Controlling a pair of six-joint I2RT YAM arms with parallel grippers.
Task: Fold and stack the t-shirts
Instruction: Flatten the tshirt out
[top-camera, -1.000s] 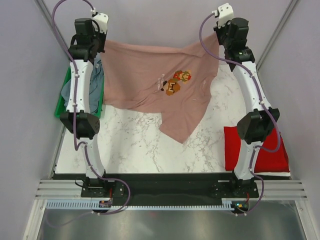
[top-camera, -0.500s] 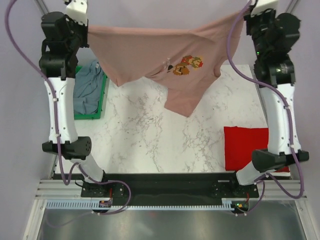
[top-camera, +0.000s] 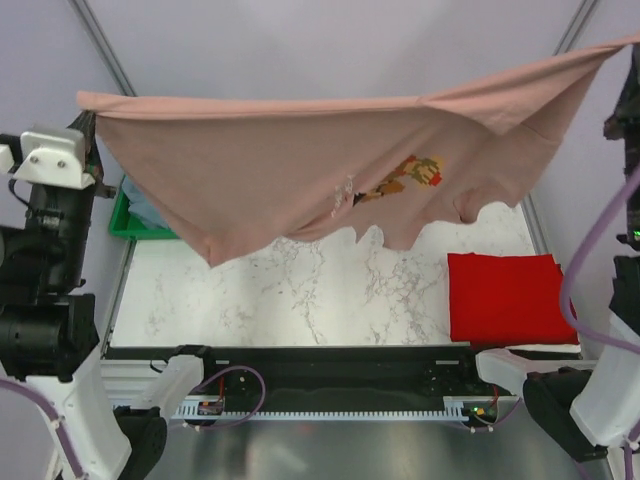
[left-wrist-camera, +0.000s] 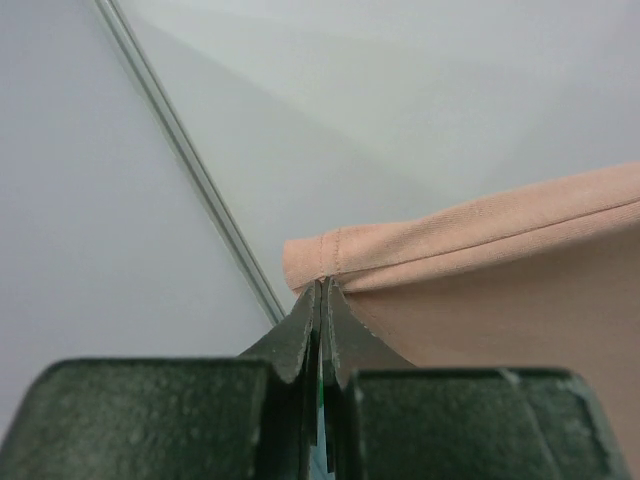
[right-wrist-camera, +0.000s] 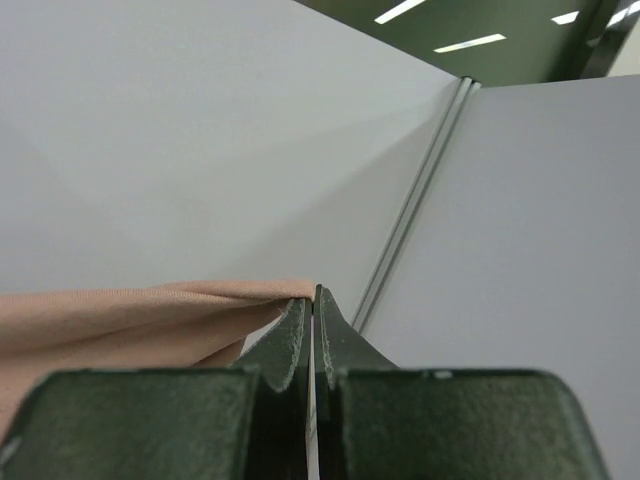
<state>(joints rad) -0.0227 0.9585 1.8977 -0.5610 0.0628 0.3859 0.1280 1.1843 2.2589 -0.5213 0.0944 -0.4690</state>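
The dusty-pink t-shirt (top-camera: 300, 160), with its pixel-art print (top-camera: 408, 178) facing the top camera, hangs spread wide in the air high above the table. My left gripper (top-camera: 84, 108) is shut on its left corner; in the left wrist view the closed tips (left-wrist-camera: 322, 286) pinch the stitched hem (left-wrist-camera: 480, 225). My right gripper (right-wrist-camera: 313, 296) is shut on the opposite corner (right-wrist-camera: 140, 312), at the right edge of the top view. The red t-shirt (top-camera: 505, 298) lies folded on the table's right side. A little of the grey-blue t-shirt (top-camera: 143, 212) shows in the bin.
The green plastic bin (top-camera: 125, 222) stands at the table's left edge, mostly hidden by the hanging shirt. The white marble tabletop (top-camera: 300, 300) lies below. Grey enclosure walls stand close behind and beside both arms.
Both arms have risen and spread further apart, lifting the pink shirt off the table and pulling it flatter and nearer to the top camera. The red shirt has not moved.
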